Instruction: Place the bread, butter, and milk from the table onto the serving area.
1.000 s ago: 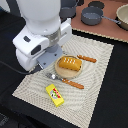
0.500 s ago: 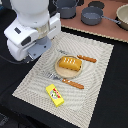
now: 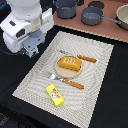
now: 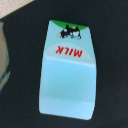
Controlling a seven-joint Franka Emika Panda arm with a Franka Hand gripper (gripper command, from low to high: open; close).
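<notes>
The bread [image 3: 69, 63] lies on the round tan plate [image 3: 58, 73] on the striped beige serving area [image 3: 95, 90]. The butter [image 3: 55, 95] lies flat on the mat near its front edge. The milk [image 3: 33, 51] is on the black table just off the mat's edge on the exterior view's left, mostly hidden under my hand. In the wrist view the milk [image 4: 67, 70] fills the picture, lying with its red MILK lettering facing up. My gripper [image 3: 31, 48] hangs right over it. Only one finger shows at the left edge of the wrist view, so the jaws stand wide apart and hold nothing.
A wooden-handled fork lies in front of the plate, and a wooden-handled knife [image 3: 87, 58] lies behind it. A pinkish-brown board [image 3: 107, 26] at the back bears two grey pots [image 3: 66, 7] [image 3: 92, 15].
My arm has moved off the mat toward the exterior view's left and back, ending over the milk. Bread and butter have not moved.
</notes>
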